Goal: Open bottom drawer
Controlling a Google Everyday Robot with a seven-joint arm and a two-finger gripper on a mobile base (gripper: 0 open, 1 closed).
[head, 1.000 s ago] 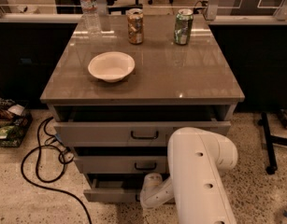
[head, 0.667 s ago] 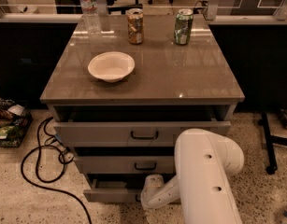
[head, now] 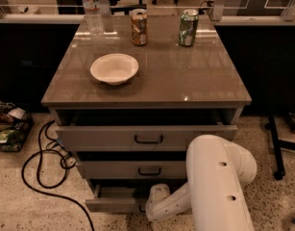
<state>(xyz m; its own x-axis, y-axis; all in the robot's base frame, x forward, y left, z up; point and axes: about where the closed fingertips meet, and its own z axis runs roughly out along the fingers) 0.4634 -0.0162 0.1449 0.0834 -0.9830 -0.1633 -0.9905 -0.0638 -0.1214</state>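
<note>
The bottom drawer (head: 113,202) is the lowest of three grey drawer fronts and stands pulled out a little, with part of its plain grey tray showing. Its handle is partly hidden behind my gripper. My gripper (head: 148,209) is at the drawer's front, near its middle. It sits at the end of my white arm (head: 219,182), which comes in from the lower right and covers the drawer's right half.
The top drawer (head: 148,138) and middle drawer (head: 149,170) also stand slightly out. A white bowl (head: 114,68), two cans (head: 139,27) (head: 188,28) and a water bottle (head: 92,8) stand on the cabinet top. A black cable (head: 39,177) lies on the floor at left.
My arm's white elbow has shifted a little to the right. The bottom drawer looks a little further out than before.
</note>
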